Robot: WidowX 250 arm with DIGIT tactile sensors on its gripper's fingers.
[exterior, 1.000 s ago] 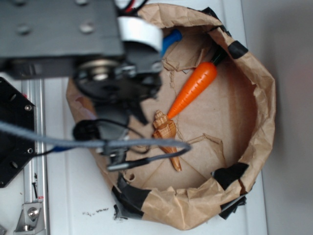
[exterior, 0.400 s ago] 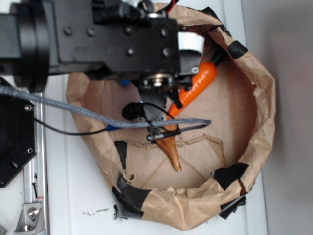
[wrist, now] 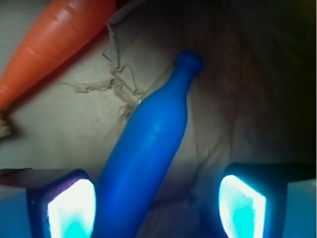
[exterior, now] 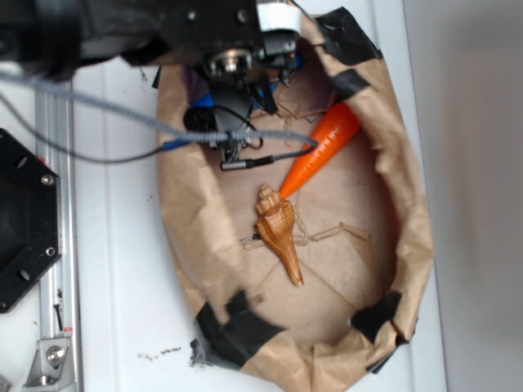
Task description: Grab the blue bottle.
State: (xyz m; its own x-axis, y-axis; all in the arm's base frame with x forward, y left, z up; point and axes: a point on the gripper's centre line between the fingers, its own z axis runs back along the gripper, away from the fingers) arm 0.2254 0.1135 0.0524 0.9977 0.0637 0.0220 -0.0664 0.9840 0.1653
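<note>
The blue bottle [wrist: 148, 144] lies on brown paper, its narrow neck pointing away and to the right in the wrist view. My gripper [wrist: 156, 207] is open and straddles the bottle's thick end. The bottle's body sits close against the left fingertip [wrist: 69, 208], with a wide gap to the right fingertip [wrist: 242, 206]. Nothing is clamped. In the exterior view the robot arm [exterior: 237, 57] hangs over the bag's top left corner and hides nearly all of the bottle and the fingers.
An orange carrot [exterior: 323, 147] lies just right of the bottle, seen also in the wrist view as the carrot [wrist: 49, 44]. A tan seashell [exterior: 278, 229] rests mid-bag. The crumpled paper bag wall [exterior: 413, 220] rings everything. A black base plate [exterior: 24, 220] stands at left.
The arm has moved toward the top of the exterior view and now sits over the bag's upper left corner. The bag has been pushed into a narrower shape. Shell and carrot are now uncovered.
</note>
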